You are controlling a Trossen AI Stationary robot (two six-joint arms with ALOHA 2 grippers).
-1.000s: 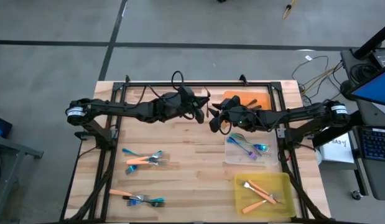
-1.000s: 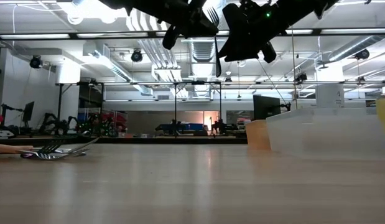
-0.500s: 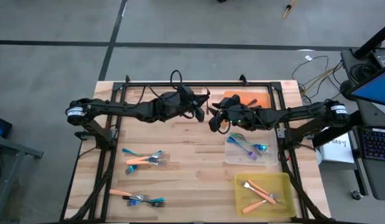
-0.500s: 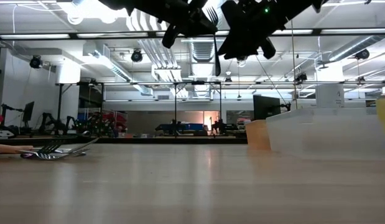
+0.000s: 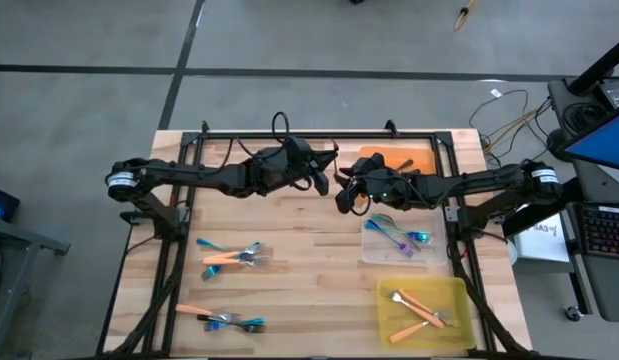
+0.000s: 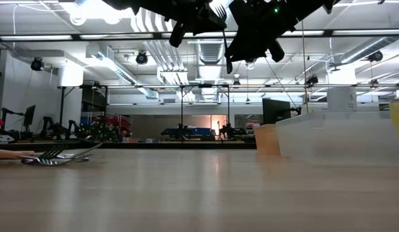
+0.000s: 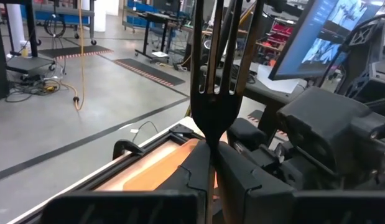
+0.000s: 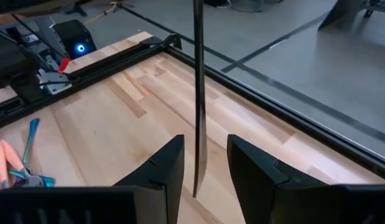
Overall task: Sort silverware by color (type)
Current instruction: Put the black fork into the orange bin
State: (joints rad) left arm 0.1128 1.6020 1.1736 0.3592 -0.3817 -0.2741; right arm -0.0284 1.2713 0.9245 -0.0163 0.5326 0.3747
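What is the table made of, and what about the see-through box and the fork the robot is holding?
The table looks like pale wood: strips and grain lines show, with a smooth finish. The see-through box is probably clear plastic, since the wood shows through it. The fork pinched in the left gripper looks dark and slightly shiny, maybe metal, though that's hard to tell.

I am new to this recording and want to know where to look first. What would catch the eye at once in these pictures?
First, the two arms meeting above the back middle of the table: the left claw is shut on a dark fork, tines up, and the open right claw brackets its hanging handle. Next come the yellow tray with orange forks at the front right and the clear tray behind it.
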